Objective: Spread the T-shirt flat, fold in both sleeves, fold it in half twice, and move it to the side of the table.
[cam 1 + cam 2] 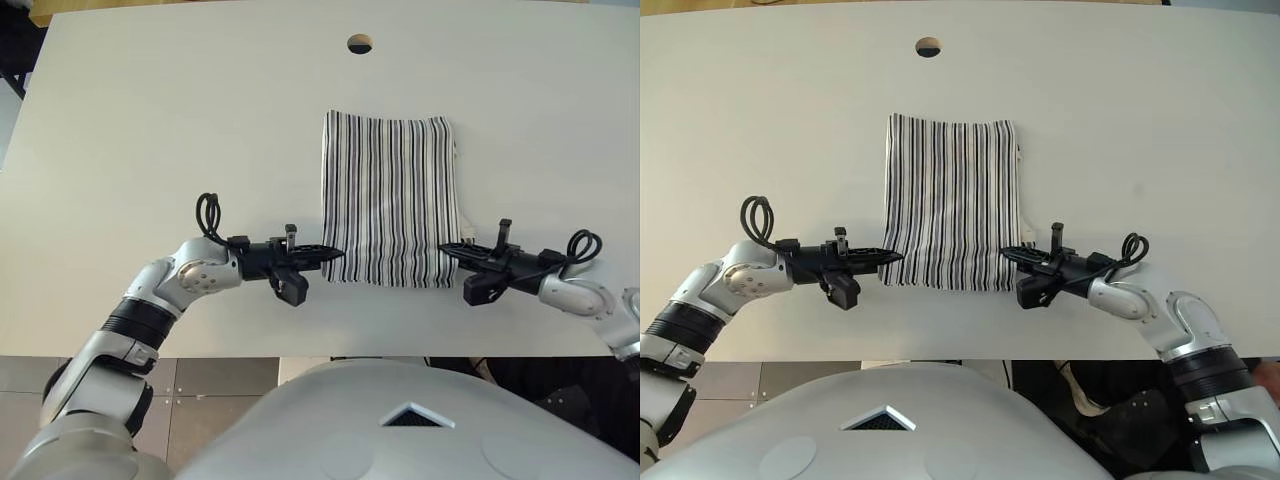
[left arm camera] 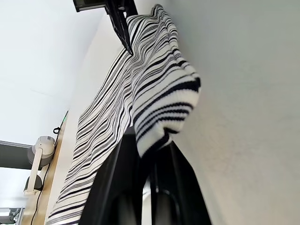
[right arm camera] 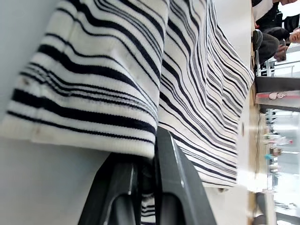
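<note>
On the white table [image 1: 150, 150], left gripper [image 1: 335, 253] and right gripper [image 1: 445, 248] each pinch a lower T-shirt [image 1: 390, 200] corner. Lift unevenly and your fold could skew.

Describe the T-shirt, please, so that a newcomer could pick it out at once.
On the white table, look just nearer than the small round hole by its far edge. The T-shirt lies there folded into a rectangle, its near corners held by the left gripper and right gripper. It alone is black-and-white striped.
</note>
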Motion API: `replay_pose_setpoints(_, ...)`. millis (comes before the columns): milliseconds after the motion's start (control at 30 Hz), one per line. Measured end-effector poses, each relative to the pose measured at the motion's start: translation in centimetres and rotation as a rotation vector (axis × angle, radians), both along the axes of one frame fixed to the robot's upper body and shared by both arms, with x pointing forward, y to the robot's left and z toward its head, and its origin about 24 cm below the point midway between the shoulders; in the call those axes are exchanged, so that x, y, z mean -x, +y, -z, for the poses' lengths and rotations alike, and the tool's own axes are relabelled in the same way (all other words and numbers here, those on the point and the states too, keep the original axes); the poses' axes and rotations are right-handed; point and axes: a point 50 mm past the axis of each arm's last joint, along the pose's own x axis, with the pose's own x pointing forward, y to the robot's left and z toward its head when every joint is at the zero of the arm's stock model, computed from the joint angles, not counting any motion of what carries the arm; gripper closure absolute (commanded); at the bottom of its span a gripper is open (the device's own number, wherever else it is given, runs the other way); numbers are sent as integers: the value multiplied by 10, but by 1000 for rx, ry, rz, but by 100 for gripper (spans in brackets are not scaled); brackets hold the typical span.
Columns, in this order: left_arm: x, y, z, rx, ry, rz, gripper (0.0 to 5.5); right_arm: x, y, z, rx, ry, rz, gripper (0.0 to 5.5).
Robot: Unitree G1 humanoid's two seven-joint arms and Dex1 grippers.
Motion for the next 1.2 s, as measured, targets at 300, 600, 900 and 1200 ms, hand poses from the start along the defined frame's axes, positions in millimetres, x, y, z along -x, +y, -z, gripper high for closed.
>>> replay_pose_setpoints(300,65,11,0,36,189,-67,540,56,5,1,-126,200,1,538)
replay_pose_setpoints(600,30,-4,-14,221,254,-397,540,21,5,-11,-245,152,165,538)
replay_pose_setpoints(900,-39,-15,-12,273,181,-606,540,-39,14,-14,-365,-12,363,538)
replay_pose_setpoints(1200,-84,-18,-11,301,99,-757,540,-95,34,-20,-504,-58,534,538)
